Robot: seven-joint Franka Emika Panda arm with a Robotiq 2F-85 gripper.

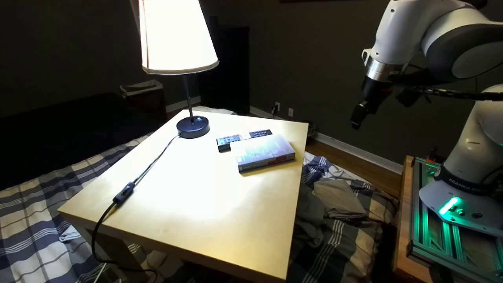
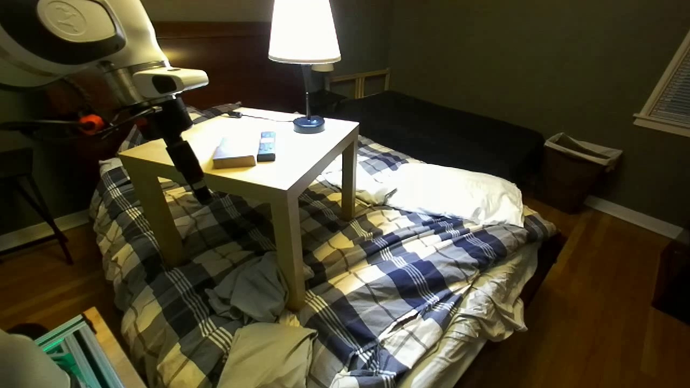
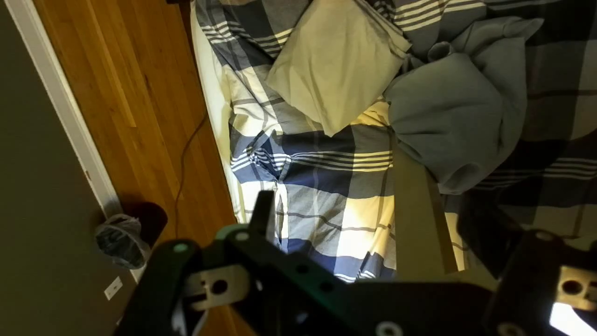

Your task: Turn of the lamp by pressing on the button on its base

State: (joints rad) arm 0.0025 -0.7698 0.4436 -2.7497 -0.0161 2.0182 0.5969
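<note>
In the wrist view, the pincer [image 3: 373,219] is spread wide. Well apart from it, across the table [image 1: 251,232] and beyond the remote [image 2: 266,149], the lit lamp [image 1: 177,39] stands on its round base [image 1: 192,129].

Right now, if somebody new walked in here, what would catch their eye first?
Most likely the glowing lamp, its shade glaring white over the far part of a pale table. Next, perhaps, the oddity that this table stands on a plaid-covered bed. Then the big white robot arm beside it, its open claw hanging off the tabletop's side.
</note>
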